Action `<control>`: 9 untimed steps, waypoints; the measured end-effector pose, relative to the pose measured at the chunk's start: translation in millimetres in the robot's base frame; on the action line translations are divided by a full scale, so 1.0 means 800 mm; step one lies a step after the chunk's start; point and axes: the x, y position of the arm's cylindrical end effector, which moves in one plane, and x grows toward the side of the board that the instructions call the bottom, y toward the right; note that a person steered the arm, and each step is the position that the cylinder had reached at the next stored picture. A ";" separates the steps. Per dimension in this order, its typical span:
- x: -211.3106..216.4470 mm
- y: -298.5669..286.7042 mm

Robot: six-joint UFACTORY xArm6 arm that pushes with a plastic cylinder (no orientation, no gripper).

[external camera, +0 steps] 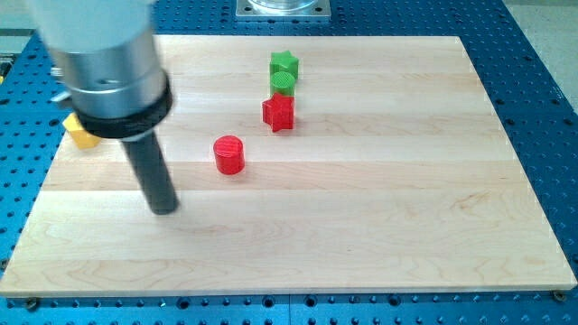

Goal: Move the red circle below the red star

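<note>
- My tip [164, 209] rests on the wooden board [379, 226], down and toward the view's left of the red circle [228, 154], apart from it.
- The arm ends in a bare rod with no jaws, so nothing is grasped.
- The red circle sits below and to the view's left of the red star [279, 113], not touching.
- The red star lies just under the green cylinder [284, 82], with the green star [284, 62] above.
- A yellow block [81, 135] peeks out behind the rod's housing.

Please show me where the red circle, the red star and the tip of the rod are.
red circle [229, 152], camera view, on its flat top.
red star [279, 112], camera view, on its top face.
my tip [164, 209], camera view, on the rod's lower end.
</note>
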 end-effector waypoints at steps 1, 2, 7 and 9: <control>-0.042 0.083; -0.062 0.082; -0.108 0.122; -0.037 0.000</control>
